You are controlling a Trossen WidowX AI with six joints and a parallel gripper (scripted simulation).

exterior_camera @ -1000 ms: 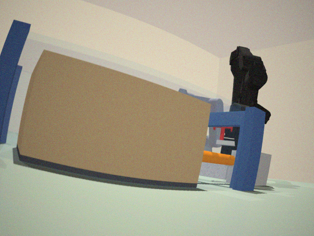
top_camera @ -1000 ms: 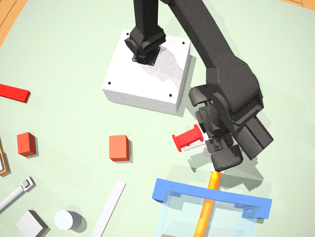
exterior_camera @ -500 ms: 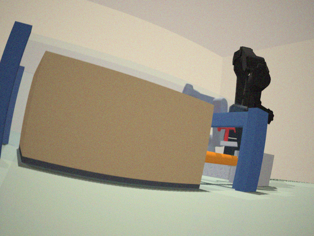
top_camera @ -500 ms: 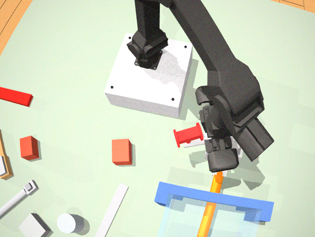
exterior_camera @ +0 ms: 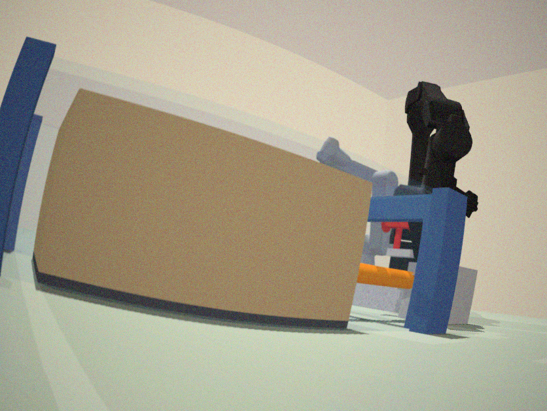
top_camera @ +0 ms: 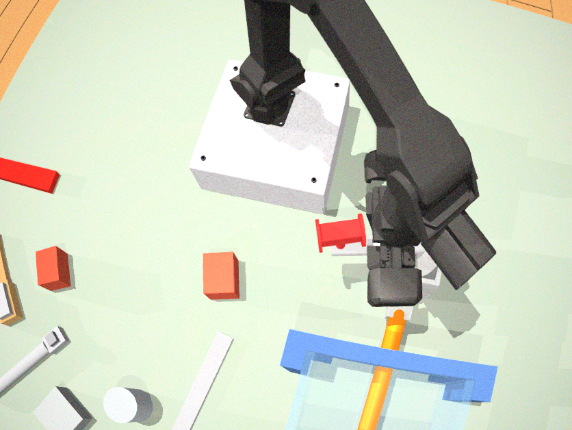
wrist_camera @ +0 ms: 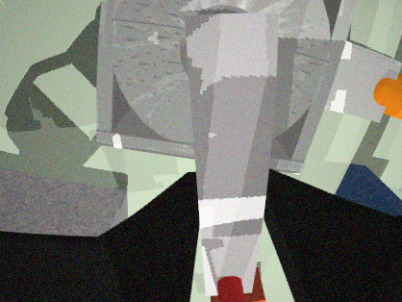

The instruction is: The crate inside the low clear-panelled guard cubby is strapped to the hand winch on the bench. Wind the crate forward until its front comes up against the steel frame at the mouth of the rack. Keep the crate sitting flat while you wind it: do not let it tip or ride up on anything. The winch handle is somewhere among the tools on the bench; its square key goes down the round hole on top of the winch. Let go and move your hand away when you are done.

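Note:
My gripper [top_camera: 393, 231] [wrist_camera: 232, 188] is shut on the grey arm of the winch handle [top_camera: 346, 251] [wrist_camera: 233, 144], above the grey winch [top_camera: 430, 266] [wrist_camera: 149, 91]. The handle's red grip [top_camera: 341, 233] [exterior_camera: 398, 234] [wrist_camera: 231, 288] sticks out beyond the fingers. Its key and the round hole are hidden. An orange strap [top_camera: 393, 335] [exterior_camera: 384, 275] [wrist_camera: 391, 96] runs from the winch under the blue frame [top_camera: 323, 344] [exterior_camera: 438, 265]. In the exterior view the tan crate [exterior_camera: 199, 212] sits flat, with a gap between it and the frame. The crate is out of sight in the top view.
Clear panels [top_camera: 314, 402] stand behind the frame. The arm's white base block [top_camera: 254, 161] is close to the winch. Two orange-red blocks [top_camera: 217, 275] [top_camera: 51, 268], a pale flat bar [top_camera: 203, 381], a white cylinder [top_camera: 120, 405], a grey block [top_camera: 59, 409] and a grey rod [top_camera: 22, 368] lie leftward.

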